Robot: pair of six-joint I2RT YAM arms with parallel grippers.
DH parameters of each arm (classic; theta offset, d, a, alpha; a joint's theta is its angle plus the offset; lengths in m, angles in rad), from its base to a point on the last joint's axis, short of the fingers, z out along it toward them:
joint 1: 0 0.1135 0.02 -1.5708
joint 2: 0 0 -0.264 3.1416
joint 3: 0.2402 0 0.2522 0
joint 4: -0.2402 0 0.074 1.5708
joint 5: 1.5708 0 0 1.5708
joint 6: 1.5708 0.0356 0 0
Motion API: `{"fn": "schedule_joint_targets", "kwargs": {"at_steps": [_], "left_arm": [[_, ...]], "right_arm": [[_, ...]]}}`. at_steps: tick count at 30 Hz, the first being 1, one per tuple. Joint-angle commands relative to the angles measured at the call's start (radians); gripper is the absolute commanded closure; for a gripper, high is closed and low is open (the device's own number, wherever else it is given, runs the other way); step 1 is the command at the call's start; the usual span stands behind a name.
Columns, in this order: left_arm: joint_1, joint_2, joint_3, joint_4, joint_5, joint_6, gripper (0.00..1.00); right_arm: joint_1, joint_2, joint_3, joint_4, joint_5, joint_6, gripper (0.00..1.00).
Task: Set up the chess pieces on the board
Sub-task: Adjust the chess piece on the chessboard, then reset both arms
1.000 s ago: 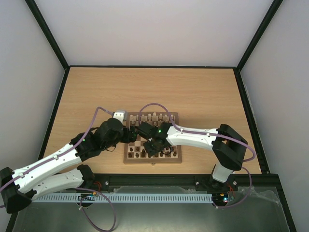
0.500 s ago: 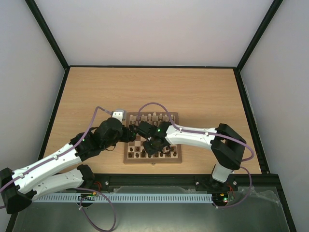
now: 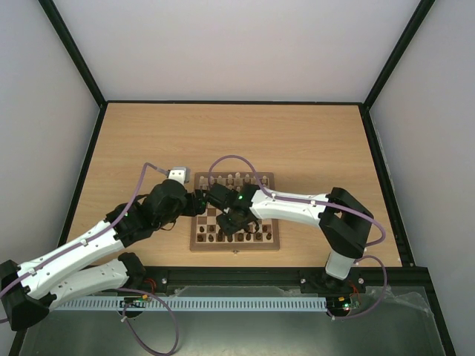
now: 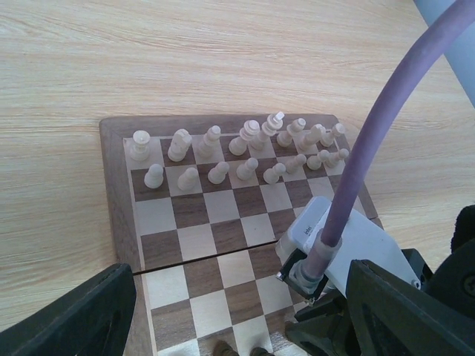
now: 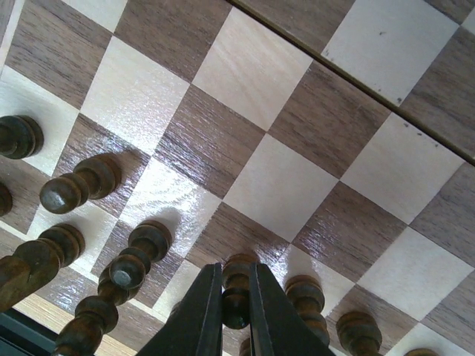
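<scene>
Board: the checked wooden board [image 4: 194, 211] lies flat on the light wood tabletop [image 4: 223, 59]. In the overhead view it sits at the centre of the frame, toward the table's lower edge.
Cream chess pieces [image 4: 237, 152]: they stand upright in two rows along the board's upper edge in the left wrist view. The taller men are in the far row and the pawns in the row just below, one to a square. The right end of both rows runs up against the cable.
Left gripper [image 4: 241, 304]: its fingers [image 4: 74, 319] are spread wide, one in the lower left corner and one in the lower right corner of its own view, with no piece held between them. In the overhead view it sits at the board's left edge.
Right gripper [image 5: 234, 271]: its jaws are pressed in on the upper part of a dark chessman [image 5: 236, 304] at the bottom centre of the right wrist view. Whether that man's base touches the board cannot be told.
Other dark chessmen [image 5: 137, 256]: they stand close by, to the lower left and lower right of the held one.
Purple cable [image 4: 371, 141]: it curves from the upper right of the left wrist view down into the right arm's white wrist housing [image 4: 349, 245], which is above the board.
</scene>
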Motion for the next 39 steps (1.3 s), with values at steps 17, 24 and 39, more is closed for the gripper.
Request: {"fn": "schedule_joint_targets", "kwargs": {"at_steps": [17, 24, 39], "left_arm": [[0.000, 0.010, 0.008, 0.059, 0.049, 0.018, 0.19], [0.000, 0.011, 0.010, 0.057, 0.048, 0.016, 0.19], [0.001, -0.007, 0.047, 0.030, -0.035, 0.017, 0.06]], "right_arm": [[0.019, 0.062, 0.056, 0.016, 0.006, -0.027, 0.91], [0.019, 0.040, 0.053, 0.031, 0.004, -0.030, 0.75], [0.019, -0.238, -0.056, 0.127, 0.050, -0.026, 0.04]]}}
